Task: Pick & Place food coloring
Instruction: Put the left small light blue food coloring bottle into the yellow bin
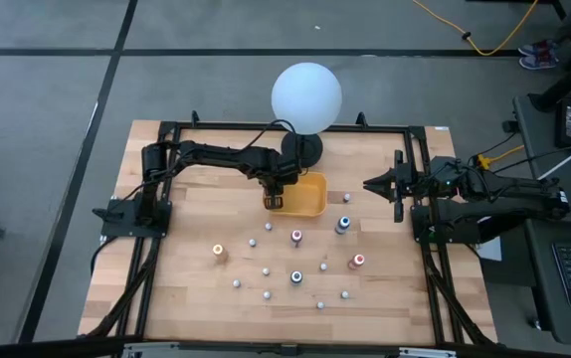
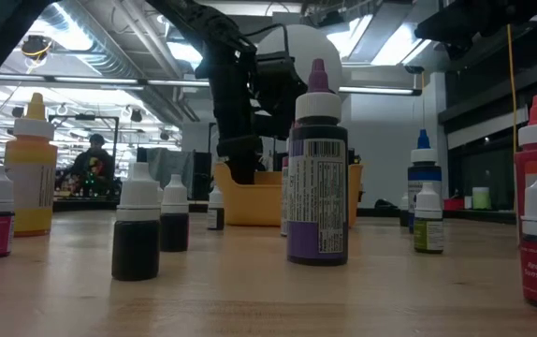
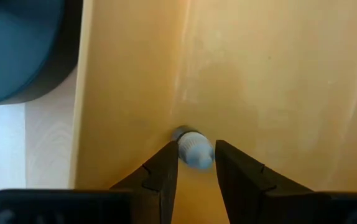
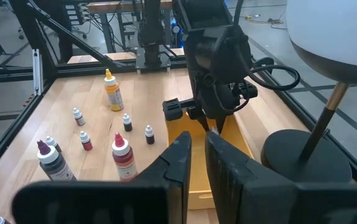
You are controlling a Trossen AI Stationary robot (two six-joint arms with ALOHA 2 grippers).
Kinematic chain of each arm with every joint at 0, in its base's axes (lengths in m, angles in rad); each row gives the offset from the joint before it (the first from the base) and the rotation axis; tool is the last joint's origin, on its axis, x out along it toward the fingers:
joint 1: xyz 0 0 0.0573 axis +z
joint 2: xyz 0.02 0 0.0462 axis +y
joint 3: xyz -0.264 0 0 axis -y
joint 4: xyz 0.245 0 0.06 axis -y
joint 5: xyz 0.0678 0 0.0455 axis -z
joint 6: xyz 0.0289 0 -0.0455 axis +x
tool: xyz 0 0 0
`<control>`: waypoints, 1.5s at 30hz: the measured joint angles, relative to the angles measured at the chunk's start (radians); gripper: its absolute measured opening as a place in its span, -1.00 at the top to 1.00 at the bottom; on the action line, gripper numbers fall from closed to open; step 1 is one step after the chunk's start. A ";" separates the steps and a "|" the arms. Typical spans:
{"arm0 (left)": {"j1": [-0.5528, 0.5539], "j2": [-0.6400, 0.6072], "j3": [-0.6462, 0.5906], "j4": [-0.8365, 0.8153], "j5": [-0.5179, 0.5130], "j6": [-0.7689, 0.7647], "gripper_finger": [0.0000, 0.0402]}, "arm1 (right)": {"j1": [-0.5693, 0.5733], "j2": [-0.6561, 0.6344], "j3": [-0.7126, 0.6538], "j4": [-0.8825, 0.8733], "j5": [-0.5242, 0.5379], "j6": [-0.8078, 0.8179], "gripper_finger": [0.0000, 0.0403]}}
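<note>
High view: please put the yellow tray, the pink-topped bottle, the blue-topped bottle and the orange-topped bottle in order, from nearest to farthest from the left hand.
1. Yellow tray: the left hand is over its left edge.
2. Pink-topped bottle: just in front of the tray, mid-table.
3. Orange-topped bottle: front left.
4. Blue-topped bottle: right of the tray.
Items 3 and 4 are too close to call.

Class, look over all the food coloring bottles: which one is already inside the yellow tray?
The small white-capped bottle between the left pincer fingertips, over the yellow tray floor. Every other bottle stands out on the wooden table.
</note>
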 joint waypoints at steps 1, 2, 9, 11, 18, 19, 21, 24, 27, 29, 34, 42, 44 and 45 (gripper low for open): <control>0.000 0.000 0.000 0.000 0.001 0.000 0.48 | 0.000 0.000 0.000 0.000 0.000 0.000 0.74; 0.000 0.000 0.000 0.000 0.004 -0.001 0.49 | 0.000 0.000 0.000 0.000 0.000 0.000 0.74; -0.005 -0.005 0.000 -0.002 0.018 -0.009 0.48 | 0.000 0.000 0.000 0.000 0.000 -0.002 0.74; -0.007 -0.009 0.000 0.008 -0.001 -0.009 0.47 | 0.000 0.000 0.000 0.000 0.000 -0.002 0.74; -0.007 -0.015 0.000 0.007 -0.029 -0.015 0.55 | 0.000 0.000 0.000 0.000 0.000 -0.003 0.74; -0.006 -0.015 0.000 0.007 -0.012 -0.011 0.57 | 0.000 0.000 0.000 0.000 0.000 -0.003 0.74; -0.007 -0.015 0.000 0.008 0.027 0.007 0.60 | 0.000 0.000 0.000 0.000 0.000 -0.003 0.74; -0.016 -0.015 0.000 0.023 0.042 0.056 0.61 | 0.000 0.000 0.000 0.000 0.000 -0.003 0.74; -0.023 -0.015 0.000 0.057 0.045 0.112 0.59 | 0.000 0.000 0.000 0.000 0.000 -0.003 0.74; -0.023 -0.015 0.000 0.081 0.045 0.135 0.55 | 0.000 0.000 0.000 0.000 0.000 -0.003 0.74; -0.023 -0.015 0.000 0.080 0.023 0.193 0.45 | 0.000 0.000 0.000 0.000 0.000 -0.001 0.74; -0.027 -0.015 0.000 0.069 0.030 0.300 0.27 | 0.000 0.000 0.000 0.000 0.000 0.000 0.74; -0.027 -0.015 0.000 0.069 0.026 0.322 0.23 | 0.000 0.000 0.000 0.000 0.000 0.000 0.74; -0.028 -0.015 0.000 0.069 0.024 0.329 0.22 | 0.000 0.000 0.000 0.000 0.000 0.000 0.74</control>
